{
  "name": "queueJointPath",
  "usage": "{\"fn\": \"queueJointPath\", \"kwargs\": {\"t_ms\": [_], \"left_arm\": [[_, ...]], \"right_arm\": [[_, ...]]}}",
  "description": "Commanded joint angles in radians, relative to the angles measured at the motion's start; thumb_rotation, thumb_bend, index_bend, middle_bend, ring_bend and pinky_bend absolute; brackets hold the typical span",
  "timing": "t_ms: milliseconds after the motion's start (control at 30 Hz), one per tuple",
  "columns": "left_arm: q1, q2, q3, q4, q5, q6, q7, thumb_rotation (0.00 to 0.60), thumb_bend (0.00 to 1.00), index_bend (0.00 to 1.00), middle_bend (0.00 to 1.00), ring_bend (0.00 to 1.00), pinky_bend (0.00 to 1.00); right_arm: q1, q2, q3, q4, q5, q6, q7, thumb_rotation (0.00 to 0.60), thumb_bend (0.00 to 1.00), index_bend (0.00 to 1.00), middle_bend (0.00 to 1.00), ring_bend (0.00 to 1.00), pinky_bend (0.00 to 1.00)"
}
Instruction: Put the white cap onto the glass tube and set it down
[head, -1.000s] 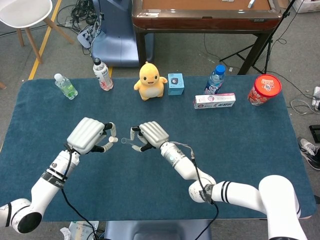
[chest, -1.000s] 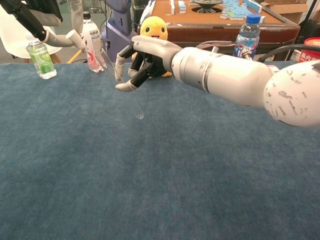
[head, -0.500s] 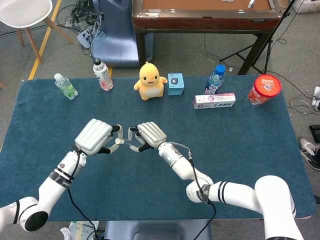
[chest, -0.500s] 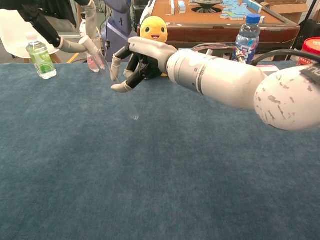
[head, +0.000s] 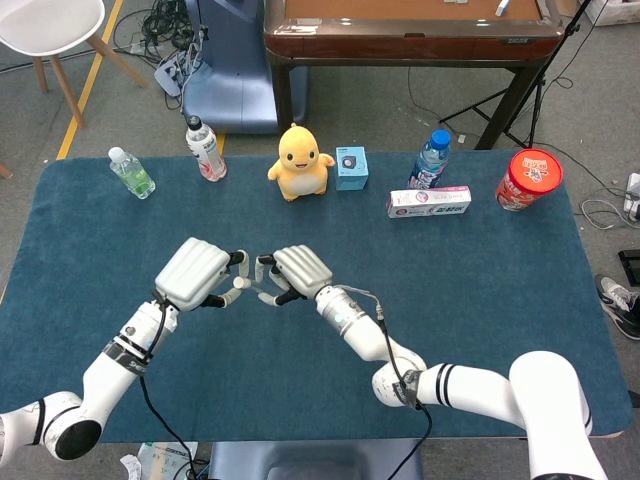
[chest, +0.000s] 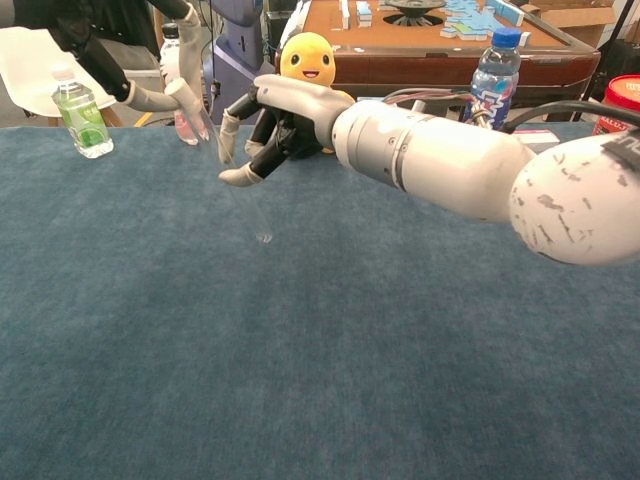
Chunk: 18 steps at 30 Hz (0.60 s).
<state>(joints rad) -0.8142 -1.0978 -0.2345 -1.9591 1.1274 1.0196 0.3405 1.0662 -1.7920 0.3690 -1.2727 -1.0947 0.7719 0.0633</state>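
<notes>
Head view, looking down on a dark blue table (head: 480, 300). Left hand (head: 197, 274) and right hand (head: 293, 273) close together near the middle, fingertips almost meeting. White cap (head: 238, 284) pinched at the left hand's fingertips. Glass tube (head: 262, 292) gripped in the right hand's curled fingers, barely visible from above. Cap and tube mouth just beside each other; cannot tell whether touching.

Along the far edge, left to right: green bottle (head: 131, 172), pink-labelled bottle (head: 205, 148), yellow plush chick (head: 299, 162), small blue box (head: 351, 167), blue-capped water bottle (head: 431, 158), long white-and-pink carton (head: 429, 201), red tub (head: 529, 178). All well apart from the hands.

Chest view, low across the table (chest: 320, 350). Right hand (chest: 270, 125) and its thick white forearm filling the upper middle, partly covering the plush chick (chest: 306, 57). Tube (chest: 248, 190) slanting down from the right hand's fingers, its closed end near the cloth. Left hand (chest: 165, 90) at upper left, mostly cropped, overlapping the pink-labelled bottle (chest: 176, 65). Green bottle (chest: 79, 110) at far left.
</notes>
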Motion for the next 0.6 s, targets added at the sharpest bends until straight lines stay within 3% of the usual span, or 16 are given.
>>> {"fn": "queueJointPath", "kwargs": {"t_ms": [33,600], "left_arm": [[-0.002,-0.003,0.002,0.002,-0.002,0.0,0.004,0.6,0.29,0.58,1.0,1.0,1.0],[-0.017,-0.021,0.019,0.019,-0.025,-0.017,0.028,0.6,0.29,0.59,1.0,1.0,1.0]], "right_arm": [[0.001,-0.002,0.0,0.001,0.003,-0.002,-0.001,0.6,0.59,0.85,0.91,1.0,1.0],[0.002,0.002,-0.002,-0.008,0.025,-0.01,-0.014,0.6,0.61,0.85,0.91,1.0,1.0]]}}
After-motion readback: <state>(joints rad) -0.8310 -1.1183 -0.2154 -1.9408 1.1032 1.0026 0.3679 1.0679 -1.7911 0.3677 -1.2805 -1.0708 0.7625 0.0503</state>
